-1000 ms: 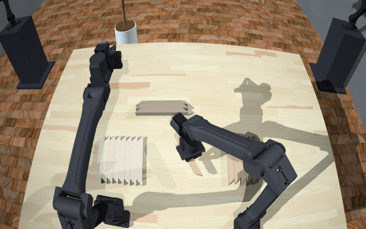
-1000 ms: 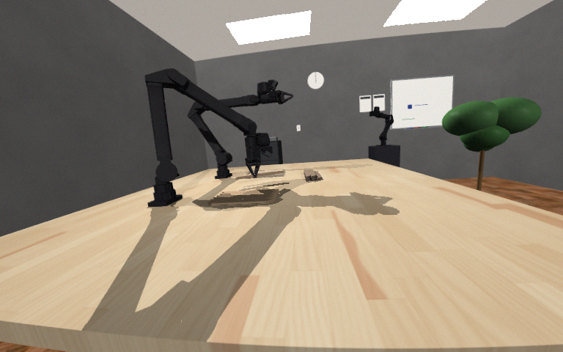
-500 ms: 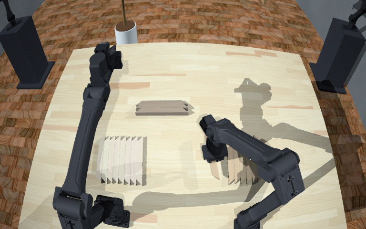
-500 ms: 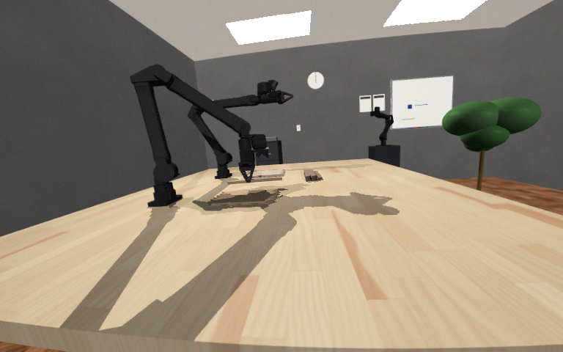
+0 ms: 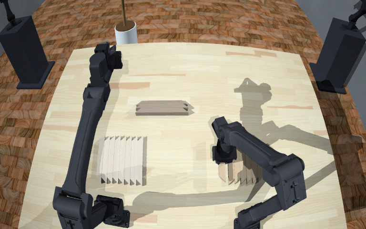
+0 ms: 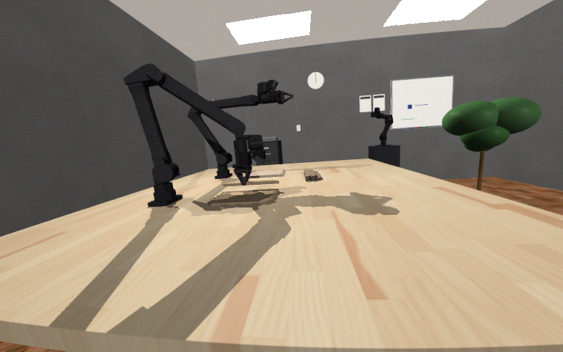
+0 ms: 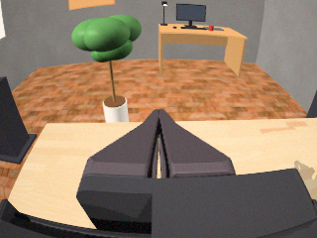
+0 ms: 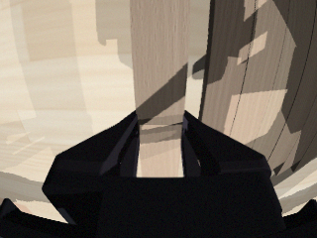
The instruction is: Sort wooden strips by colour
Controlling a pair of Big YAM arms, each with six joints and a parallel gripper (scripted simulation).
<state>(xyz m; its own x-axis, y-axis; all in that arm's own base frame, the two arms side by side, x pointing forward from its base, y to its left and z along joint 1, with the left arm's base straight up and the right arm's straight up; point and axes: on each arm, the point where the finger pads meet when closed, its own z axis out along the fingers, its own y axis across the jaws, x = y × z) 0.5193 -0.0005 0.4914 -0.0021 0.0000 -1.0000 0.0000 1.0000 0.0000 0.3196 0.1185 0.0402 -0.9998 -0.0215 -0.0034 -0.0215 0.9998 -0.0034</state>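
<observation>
From the top, the held strip (image 5: 222, 172) (image 8: 160, 59) pointed its long axis toward the worktop's (image 5: 172, 80) (image 6: 332, 248) near edge, left of the tan row (image 5: 244, 172) (image 6: 245, 196) by the near right corner; the right arm (image 5: 259, 145) partly blocked it. In the exterior view, it was raised above the worktop. The left wrist showed the left gripper's (image 6: 292, 96) (image 7: 158, 114) fingers closed, empty. The right wrist showed the right gripper (image 6: 243, 182) (image 8: 159, 117) clamping the strip, its fingers slightly apart.

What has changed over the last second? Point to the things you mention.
The right gripper (image 6: 244, 182) (image 8: 159, 117), shut on a tan strip (image 5: 222, 172) (image 8: 159, 45), has carried it toward the tan row (image 5: 240, 174) (image 6: 245, 199) (image 8: 243, 99) and turned it roughly parallel with that row. The left arm (image 5: 86, 129), the white row (image 5: 122, 161) and the brown strips (image 5: 161, 108) (image 6: 311, 174) stayed put.
</observation>
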